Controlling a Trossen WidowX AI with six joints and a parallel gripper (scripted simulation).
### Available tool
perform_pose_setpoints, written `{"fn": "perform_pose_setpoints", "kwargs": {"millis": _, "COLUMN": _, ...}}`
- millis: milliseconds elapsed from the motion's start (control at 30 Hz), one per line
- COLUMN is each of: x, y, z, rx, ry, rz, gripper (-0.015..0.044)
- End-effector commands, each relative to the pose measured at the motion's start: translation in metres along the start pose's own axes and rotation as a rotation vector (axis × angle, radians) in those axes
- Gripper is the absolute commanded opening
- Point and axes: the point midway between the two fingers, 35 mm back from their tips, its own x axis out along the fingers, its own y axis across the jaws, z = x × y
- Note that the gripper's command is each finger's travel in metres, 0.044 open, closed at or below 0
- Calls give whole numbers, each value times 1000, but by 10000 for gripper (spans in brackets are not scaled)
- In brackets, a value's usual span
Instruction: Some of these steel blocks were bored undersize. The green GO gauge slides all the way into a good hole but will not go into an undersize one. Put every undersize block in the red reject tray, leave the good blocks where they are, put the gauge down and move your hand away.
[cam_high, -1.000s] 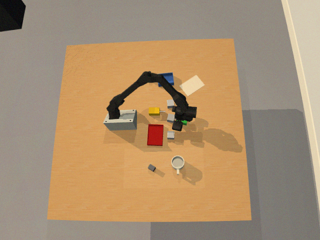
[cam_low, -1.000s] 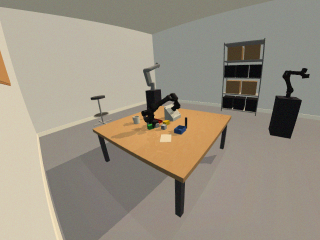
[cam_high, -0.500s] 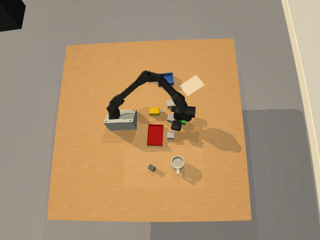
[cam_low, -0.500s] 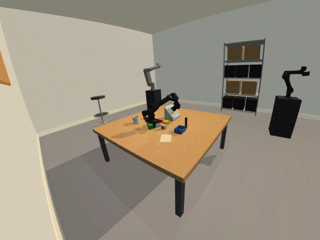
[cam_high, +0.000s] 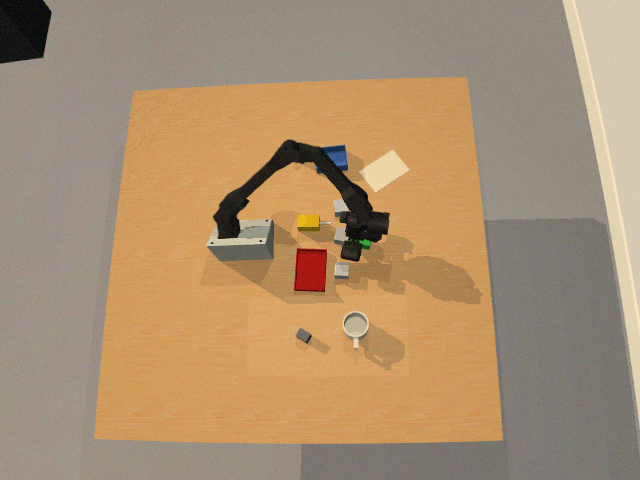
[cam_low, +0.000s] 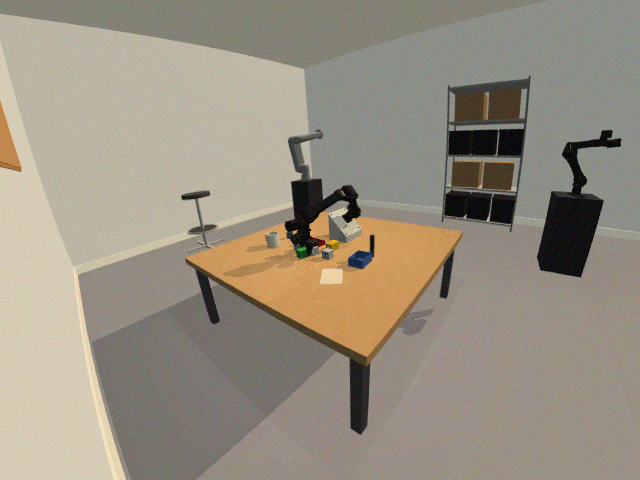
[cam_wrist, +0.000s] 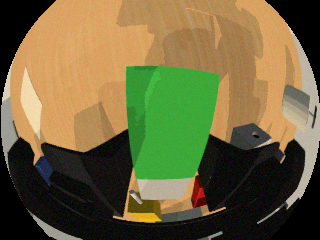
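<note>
Jaws closed on the green GO gauge by its blocky handle, just beside the middle steel block; I judge it light, stiff and best gripped there, clear of the pin, which could jam if tilted.

The arm is matte black with chunky joints.

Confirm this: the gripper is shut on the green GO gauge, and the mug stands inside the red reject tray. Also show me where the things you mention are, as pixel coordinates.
The mug (cam_high: 347, 335) stands on the table beside the red reject tray (cam_high: 310, 289), as the top view shows; the rest holds.
</note>
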Motion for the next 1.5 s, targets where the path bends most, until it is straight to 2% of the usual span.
{"fn": "perform_pose_setpoints", "kwargs": {"millis": 0, "x": -1, "y": 2, "z": -2, "rx": 5, "ry": 0, "rz": 4, "gripper": 0}}
{"fn": "perform_pose_setpoints", "kwargs": {"millis": 1467, "x": 0, "y": 1, "z": 25, "rx": 1, "ry": -1, "rz": 4, "gripper": 0}}
